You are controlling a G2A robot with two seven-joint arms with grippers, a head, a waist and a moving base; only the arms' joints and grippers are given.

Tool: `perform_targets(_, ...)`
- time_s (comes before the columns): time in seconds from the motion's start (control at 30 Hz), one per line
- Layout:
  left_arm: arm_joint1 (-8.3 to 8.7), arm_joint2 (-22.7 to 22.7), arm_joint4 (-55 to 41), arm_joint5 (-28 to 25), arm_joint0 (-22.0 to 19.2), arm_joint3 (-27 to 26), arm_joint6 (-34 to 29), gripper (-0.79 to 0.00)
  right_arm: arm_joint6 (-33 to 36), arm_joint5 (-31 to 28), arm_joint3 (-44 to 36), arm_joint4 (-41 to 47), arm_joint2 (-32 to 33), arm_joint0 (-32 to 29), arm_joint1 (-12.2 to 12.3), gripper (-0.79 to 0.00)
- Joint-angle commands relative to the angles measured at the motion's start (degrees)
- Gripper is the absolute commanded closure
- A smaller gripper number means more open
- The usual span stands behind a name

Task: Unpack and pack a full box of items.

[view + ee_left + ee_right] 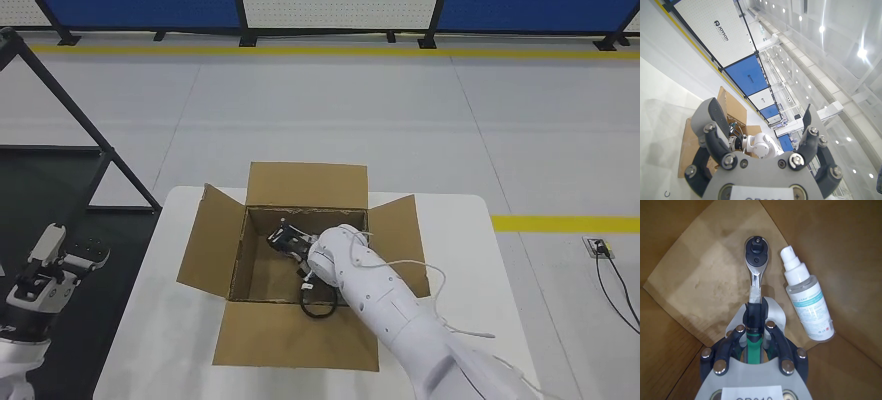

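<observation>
Right arm (385,305) dips inside the box (300,338), its right gripper (755,308) clamped on a ratchet (756,256); left gripper (762,111) gapes wide, well left of the box.

Open box (300,350); ratchet (757,256), spray bottle (808,302) inside.

A dark logo with a word in capitals stands on the white perforated wall panel (721,28), and the same mark, smaller, on the blue wall panel (750,78) beside it. The white-and-teal label (813,313) on the clear plastic spray bottle (807,294) has print too fine to read, and the white paper sticker (751,393) on my grey wrist plate (753,376) shows characters cut off.
</observation>
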Motion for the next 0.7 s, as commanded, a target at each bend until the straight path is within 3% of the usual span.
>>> perform_targets(0.0, 0.0, 0.0, 0.0, 0.0, 0.1, -0.1, 0.1, -0.785, 0.0, -0.1, -1.5, -0.4, 0.4, -0.4, 0.5, 0.0)
perform_targets(0.13, 0.0, -0.1, 0.0, 0.0, 0.2, -0.3, 0.2, -0.785, 1.5, 0.0, -4.8, -1.6, 1.3, -1.7, 1.8, 0.0)
perform_targets(0.67, 0.05, -0.1, 0.0, 0.2, 0.2, -0.3, 0.3, -0.785, 20.7, 2.9, -13.8, -4.8, 4.0, -4.4, 4.6, 0.0)
